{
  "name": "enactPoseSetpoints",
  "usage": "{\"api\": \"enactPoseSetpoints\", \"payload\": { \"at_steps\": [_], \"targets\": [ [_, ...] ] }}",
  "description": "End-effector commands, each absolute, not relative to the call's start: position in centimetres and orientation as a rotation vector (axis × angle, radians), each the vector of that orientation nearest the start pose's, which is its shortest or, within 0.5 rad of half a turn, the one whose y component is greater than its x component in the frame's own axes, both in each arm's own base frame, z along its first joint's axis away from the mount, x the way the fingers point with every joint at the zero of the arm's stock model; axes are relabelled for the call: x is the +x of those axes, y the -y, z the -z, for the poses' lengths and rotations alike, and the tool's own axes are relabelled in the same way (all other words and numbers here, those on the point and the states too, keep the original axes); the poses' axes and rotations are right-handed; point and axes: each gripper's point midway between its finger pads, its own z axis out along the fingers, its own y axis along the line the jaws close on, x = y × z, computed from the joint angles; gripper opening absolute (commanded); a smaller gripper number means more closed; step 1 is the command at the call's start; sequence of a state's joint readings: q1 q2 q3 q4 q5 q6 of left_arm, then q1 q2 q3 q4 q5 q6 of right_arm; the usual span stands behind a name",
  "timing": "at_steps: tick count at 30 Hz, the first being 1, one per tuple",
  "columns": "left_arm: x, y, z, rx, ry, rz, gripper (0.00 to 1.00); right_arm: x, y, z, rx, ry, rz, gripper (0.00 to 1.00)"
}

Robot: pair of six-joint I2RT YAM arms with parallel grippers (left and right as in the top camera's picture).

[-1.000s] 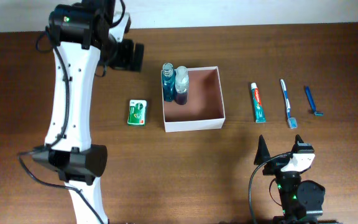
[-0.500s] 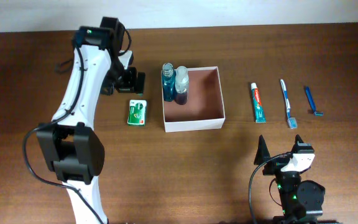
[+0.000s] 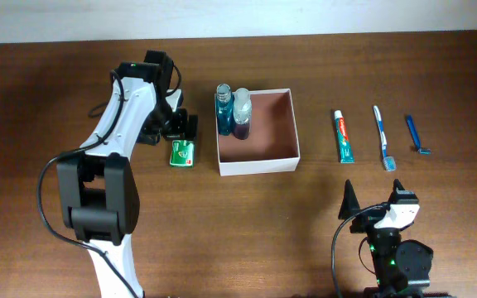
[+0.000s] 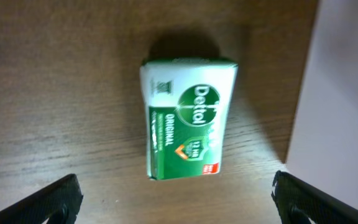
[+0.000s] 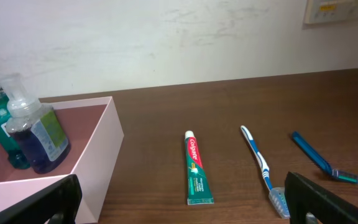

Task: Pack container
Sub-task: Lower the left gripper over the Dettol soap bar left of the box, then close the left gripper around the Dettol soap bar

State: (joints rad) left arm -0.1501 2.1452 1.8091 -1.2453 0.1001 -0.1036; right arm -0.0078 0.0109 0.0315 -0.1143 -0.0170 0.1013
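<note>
Overhead: the container stands on the counter, two bottles in its far-left corner. Left wrist: the left gripper, released, hangs over the green soap packet just left of the container. Right wrist: the right gripper, released, faces toothpaste, toothbrush and razor right of the container

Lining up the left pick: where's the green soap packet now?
Overhead, the green soap packet lies just left of the container, beneath the open left end effector.

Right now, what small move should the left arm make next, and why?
Probably lower the left claw straight down over the green soap packet: its jaws stand open above the packet, holding nothing, and the packet lies beside the container, not in it.
</note>
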Motion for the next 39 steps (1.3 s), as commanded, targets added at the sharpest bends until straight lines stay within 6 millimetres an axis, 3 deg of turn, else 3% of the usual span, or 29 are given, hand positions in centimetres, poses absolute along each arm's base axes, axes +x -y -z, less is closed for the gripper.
{"api": "enactPoseSetpoints", "payload": {
  "at_steps": [1, 10, 19, 30, 39],
  "targets": [
    [40.0, 7.0, -5.7, 0.005, -3.174, 0.082, 0.99, 24.5, 0.0, -15.6, 0.081, -1.665, -0.083, 0.98],
    [40.8, 9.0, -4.9, 0.043, -3.128, 0.076, 0.99, 24.5, 0.0, -15.6, 0.081, -1.665, -0.083, 0.99],
    [40.8, 8.8, -4.5, 0.014, -3.124, 0.046, 0.99, 24.5, 0.0, -15.6, 0.081, -1.665, -0.083, 0.98],
    [40.1, 8.7, -2.6, 0.013, -3.137, 0.044, 0.99, 24.5, 0.0, -15.6, 0.081, -1.665, -0.083, 0.99],
    [40.6, 8.8, -2.6, 0.014, -3.114, 0.05, 0.99, 24.5, 0.0, -15.6, 0.081, -1.665, -0.083, 0.98]
  ]
}}
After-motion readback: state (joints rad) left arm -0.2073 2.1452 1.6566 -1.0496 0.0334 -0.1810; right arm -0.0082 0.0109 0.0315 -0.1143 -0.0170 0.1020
